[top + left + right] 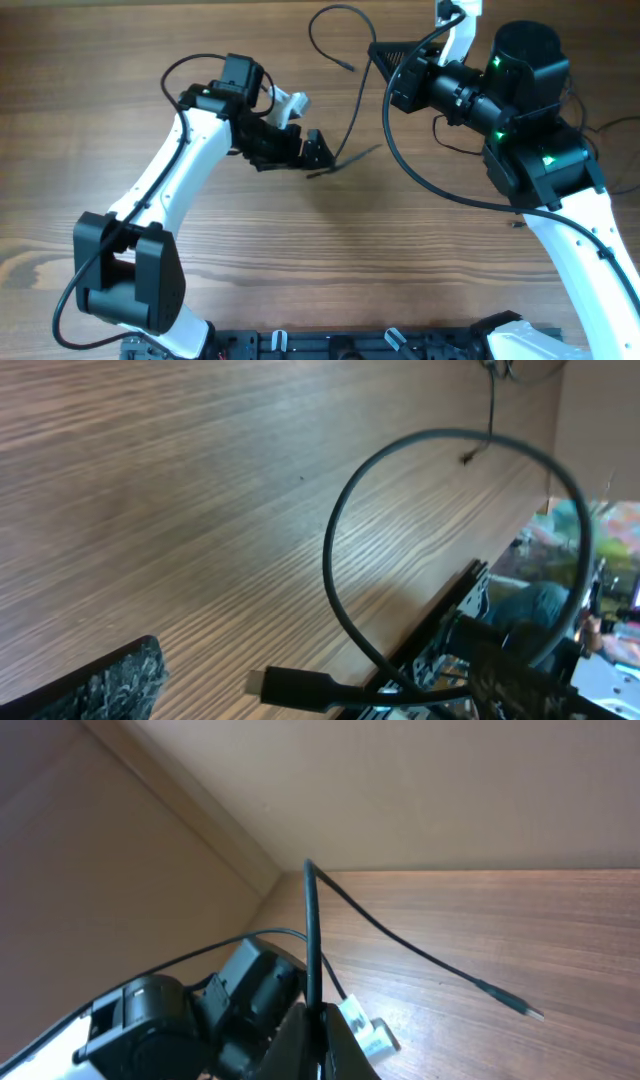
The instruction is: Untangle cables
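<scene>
above wooden table [300, 260], right hand [322, 1025] pinching cable [400, 945], left hand [305, 150] spread near a plug end [290, 685]

Readable text: none in any view | thin black cable [295, 686], plug end: no legible marking | brown wood-grain table [300, 262]: grain only, no label or number
</scene>
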